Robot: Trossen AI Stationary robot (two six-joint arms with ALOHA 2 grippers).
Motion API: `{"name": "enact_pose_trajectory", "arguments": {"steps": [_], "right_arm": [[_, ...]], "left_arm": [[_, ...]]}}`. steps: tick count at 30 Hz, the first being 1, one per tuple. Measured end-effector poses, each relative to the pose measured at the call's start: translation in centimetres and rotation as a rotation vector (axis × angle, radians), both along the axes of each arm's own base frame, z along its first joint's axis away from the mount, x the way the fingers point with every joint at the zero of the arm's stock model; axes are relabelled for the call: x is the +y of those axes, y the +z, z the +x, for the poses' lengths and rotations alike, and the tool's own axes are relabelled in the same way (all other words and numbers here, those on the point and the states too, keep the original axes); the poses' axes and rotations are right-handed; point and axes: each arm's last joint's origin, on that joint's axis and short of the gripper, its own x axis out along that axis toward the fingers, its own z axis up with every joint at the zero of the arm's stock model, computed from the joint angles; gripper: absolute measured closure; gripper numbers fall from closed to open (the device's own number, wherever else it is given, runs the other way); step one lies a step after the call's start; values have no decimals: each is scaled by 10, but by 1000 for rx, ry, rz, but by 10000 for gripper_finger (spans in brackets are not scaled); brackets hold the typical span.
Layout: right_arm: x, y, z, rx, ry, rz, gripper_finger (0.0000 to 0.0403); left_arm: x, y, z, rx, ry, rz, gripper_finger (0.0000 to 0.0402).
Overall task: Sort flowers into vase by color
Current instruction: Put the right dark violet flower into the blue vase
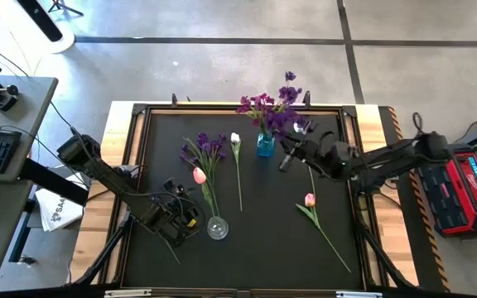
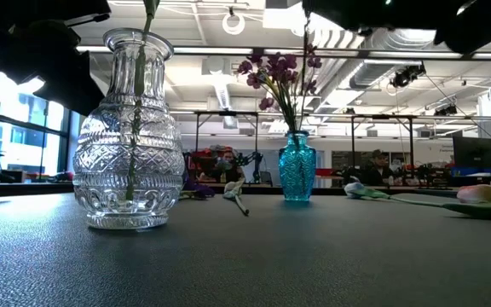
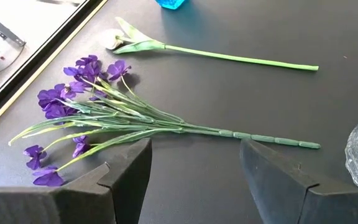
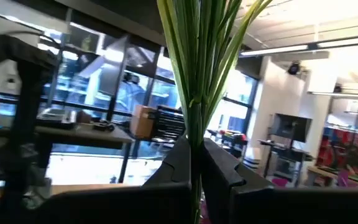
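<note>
Only the right wrist view is showing the right gripper (image 4: 194, 163) clenching a purple sprig's (image 1: 292, 124) green stems, beside the blue vase (image 1: 265, 145). The left gripper (image 3: 194, 180) is hovering released over another sprig (image 3: 92, 106) lying on the worktop (image 1: 338, 207), near the ribbed glass vase (image 2: 128, 128).

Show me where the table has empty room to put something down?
Bare mat lies left of the purple sprig, and along the near edge between the clear vase and the pink tulip on the right. It is crowded around the blue vase, where the right gripper holds a stem.
</note>
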Motion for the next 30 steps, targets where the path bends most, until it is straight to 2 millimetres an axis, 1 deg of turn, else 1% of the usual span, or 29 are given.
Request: {"name": "enact_pose_trajectory", "arguments": {"steps": [6, 13, 16, 20, 26, 30], "right_arm": [[-17, -18, 13, 5, -63, 5, 403], [-29, -40, 24, 24, -147, 41, 403], [-31, -46, 26, 15, -185, 55, 403], [-33, -53, 28, 45, -236, 65, 403], [-34, -59, 30, 81, -250, 82, 401], [-35, -62, 30, 55, -289, 166, 388]], "left_arm": [[0, 0, 0, -14, 15, -17, 167], [-2, 0, 2, -32, 14, -38, 167], [-2, 0, 2, -36, 14, -42, 167], [-2, 0, 2, -35, 13, -48, 167], [-2, 0, 2, -31, 11, -53, 167], [-2, 0, 2, -30, 11, -53, 167]]}}
